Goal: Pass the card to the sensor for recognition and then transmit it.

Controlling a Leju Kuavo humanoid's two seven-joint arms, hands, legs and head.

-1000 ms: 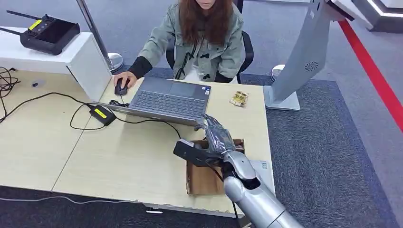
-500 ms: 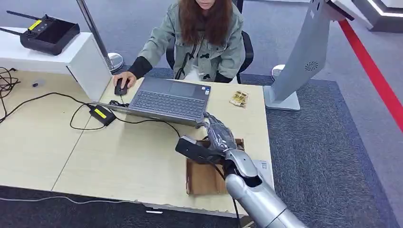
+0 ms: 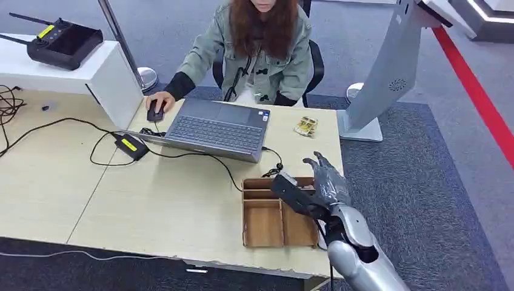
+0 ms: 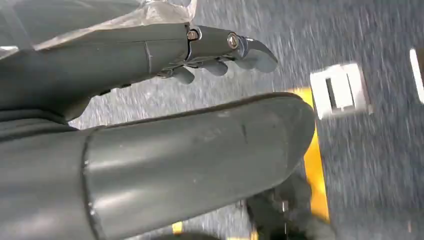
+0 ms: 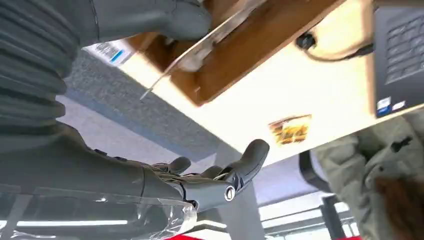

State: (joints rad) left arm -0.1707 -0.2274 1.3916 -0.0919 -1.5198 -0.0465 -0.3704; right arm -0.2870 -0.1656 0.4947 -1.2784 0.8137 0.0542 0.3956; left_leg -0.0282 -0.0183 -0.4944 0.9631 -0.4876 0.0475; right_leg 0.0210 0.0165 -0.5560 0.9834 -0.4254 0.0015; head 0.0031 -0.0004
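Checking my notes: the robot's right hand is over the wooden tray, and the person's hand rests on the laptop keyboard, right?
Not the keyboard: the head view shows the person's hand on the mouse beside the laptop. The right hand is over the wooden tray.

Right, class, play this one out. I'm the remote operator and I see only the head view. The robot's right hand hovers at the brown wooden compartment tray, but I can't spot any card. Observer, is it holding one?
Observer: It appears so. In the right wrist view a thin pale card sits edge-on under the thick grey thumb of the right hand, above the brown wooden compartment tray.
Operator: And the left hand?
Observer: The left wrist view shows the left hand over grey carpet, with its fingers apart and nothing in them.
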